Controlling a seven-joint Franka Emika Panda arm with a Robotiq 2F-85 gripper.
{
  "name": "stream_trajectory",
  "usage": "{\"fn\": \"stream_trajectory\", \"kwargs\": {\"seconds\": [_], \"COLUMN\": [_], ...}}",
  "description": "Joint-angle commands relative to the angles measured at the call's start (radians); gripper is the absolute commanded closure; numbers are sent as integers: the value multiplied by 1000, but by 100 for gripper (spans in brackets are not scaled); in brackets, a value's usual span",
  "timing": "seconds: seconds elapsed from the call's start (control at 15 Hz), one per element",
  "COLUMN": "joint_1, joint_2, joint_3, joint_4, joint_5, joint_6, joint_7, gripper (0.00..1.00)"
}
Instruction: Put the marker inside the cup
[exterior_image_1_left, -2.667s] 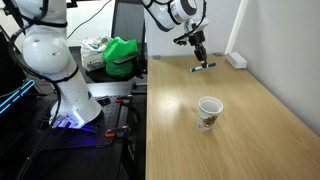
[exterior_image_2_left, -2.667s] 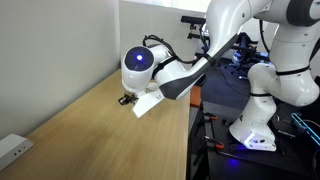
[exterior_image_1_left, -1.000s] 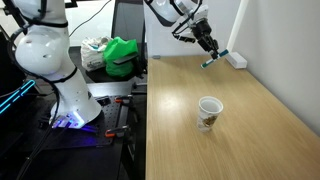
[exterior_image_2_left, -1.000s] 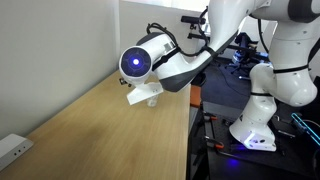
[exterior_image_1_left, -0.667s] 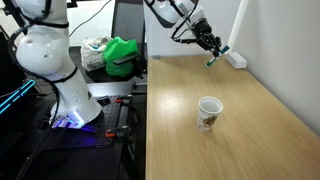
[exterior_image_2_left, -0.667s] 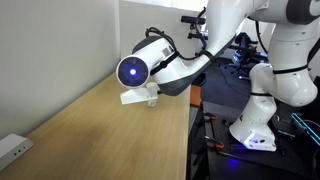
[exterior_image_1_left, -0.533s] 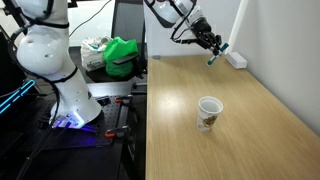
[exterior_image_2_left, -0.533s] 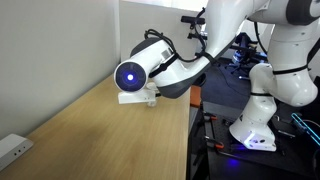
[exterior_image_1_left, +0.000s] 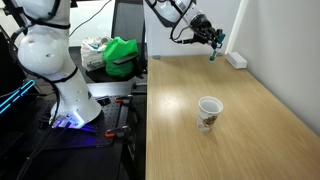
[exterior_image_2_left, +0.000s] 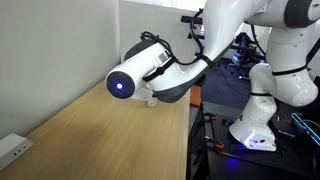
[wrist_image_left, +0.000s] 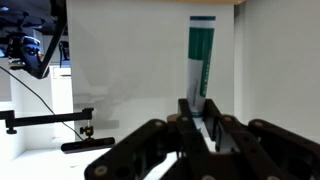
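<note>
My gripper (exterior_image_1_left: 212, 38) is raised above the far end of the wooden table and is shut on the marker (exterior_image_1_left: 214, 48), whose teal end sticks out below the fingers. In the wrist view the marker (wrist_image_left: 199, 60) stands out from between the shut jaws (wrist_image_left: 200, 112), teal-green part uppermost, against a white wall. The white paper cup (exterior_image_1_left: 208, 112) with a brownish pattern stands upright on the table, well nearer the camera than the gripper. In an exterior view the arm's wrist (exterior_image_2_left: 135, 78) fills the middle and hides the marker and the cup.
A white power strip (exterior_image_1_left: 236, 60) lies at the table's far right by the wall. A green bag (exterior_image_1_left: 122, 55) sits on an office chair. My arm's white base (exterior_image_1_left: 45, 60) stands left of the table.
The gripper has carried the marker higher, swinging the wrist round. The cup has not moved.
</note>
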Motion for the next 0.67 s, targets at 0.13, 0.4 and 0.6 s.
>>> {"fn": "stream_trajectory", "kwargs": {"seconds": [0.13,0.4,0.6], "joint_1": [-58,-107,-130], "joint_2": [-54,-74,-76], "joint_3": [2,3,5], "joint_4": [-52,-78,-86], "joint_5": [-74,-111,-123], "joint_6": [-50,-28,-18], "joint_7": [4,-6,-8], "gripper": [95,95,95]}}
